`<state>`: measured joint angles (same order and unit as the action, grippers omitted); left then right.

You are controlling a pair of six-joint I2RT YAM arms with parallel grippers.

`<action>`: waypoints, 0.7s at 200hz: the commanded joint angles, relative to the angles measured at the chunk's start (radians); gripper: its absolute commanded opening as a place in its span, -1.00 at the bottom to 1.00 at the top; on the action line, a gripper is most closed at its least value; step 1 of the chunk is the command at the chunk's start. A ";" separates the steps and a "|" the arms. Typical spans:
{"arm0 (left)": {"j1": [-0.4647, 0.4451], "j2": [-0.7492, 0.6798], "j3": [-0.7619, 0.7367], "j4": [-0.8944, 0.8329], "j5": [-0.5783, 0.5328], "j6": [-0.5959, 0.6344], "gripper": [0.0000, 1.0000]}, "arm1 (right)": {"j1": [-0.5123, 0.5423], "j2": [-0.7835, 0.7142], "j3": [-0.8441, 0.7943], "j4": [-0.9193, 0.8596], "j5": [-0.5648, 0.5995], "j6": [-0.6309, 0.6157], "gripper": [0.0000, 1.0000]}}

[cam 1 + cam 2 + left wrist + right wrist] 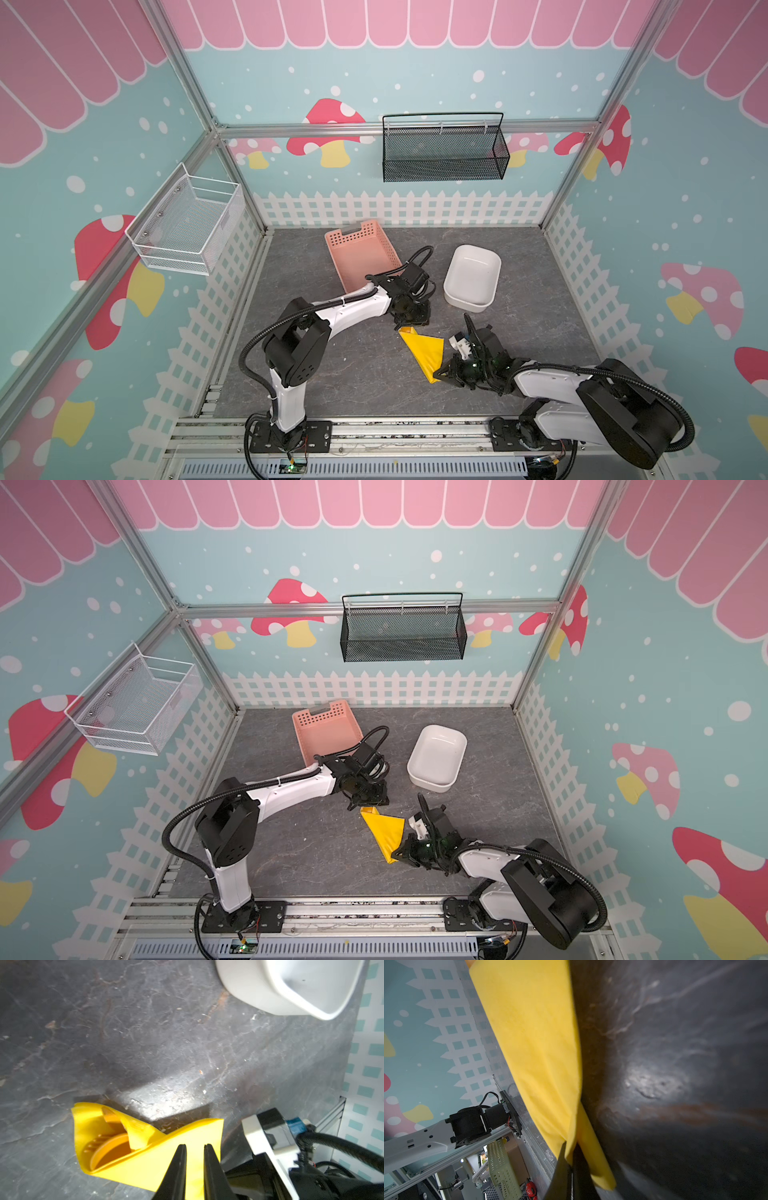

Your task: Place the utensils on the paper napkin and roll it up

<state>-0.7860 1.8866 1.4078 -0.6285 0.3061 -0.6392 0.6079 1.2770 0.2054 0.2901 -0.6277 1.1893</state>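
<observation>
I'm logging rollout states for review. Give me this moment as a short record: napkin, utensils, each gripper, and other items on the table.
napkin: yellow paper napkin, loosely wrapped into a cone, lying on the table
utensils: orange utensils inside the napkin's open end, only partly visible
left gripper: left gripper, fingers slightly apart over the napkin, nothing pinched
right gripper: right gripper, shut on the napkin's narrow end
other: pink basket and white tub, farther back, apart from the napkin

Both top views are bright and evenly lit; wrist views are soft, with glare on the tabletop (166, 1095).
</observation>
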 commanded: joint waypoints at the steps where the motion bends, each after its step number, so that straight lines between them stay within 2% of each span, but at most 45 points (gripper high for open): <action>1: -0.034 -0.032 -0.035 -0.032 -0.011 0.013 -0.61 | 0.000 0.028 -0.030 -0.091 0.050 0.007 -1.00; 62: -0.062 -0.039 -0.156 0.017 -0.029 -0.030 -0.69 | 0.000 0.030 -0.026 -0.092 0.046 0.005 -1.00; 140: -0.062 0.057 -0.175 0.085 -0.029 -0.029 -0.72 | 0.003 0.025 -0.021 -0.092 0.040 0.008 -1.00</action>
<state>-0.8467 1.9041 1.2362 -0.5732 0.2913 -0.6624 0.6079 1.2804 0.2054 0.2935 -0.6292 1.1893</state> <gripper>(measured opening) 0.141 0.043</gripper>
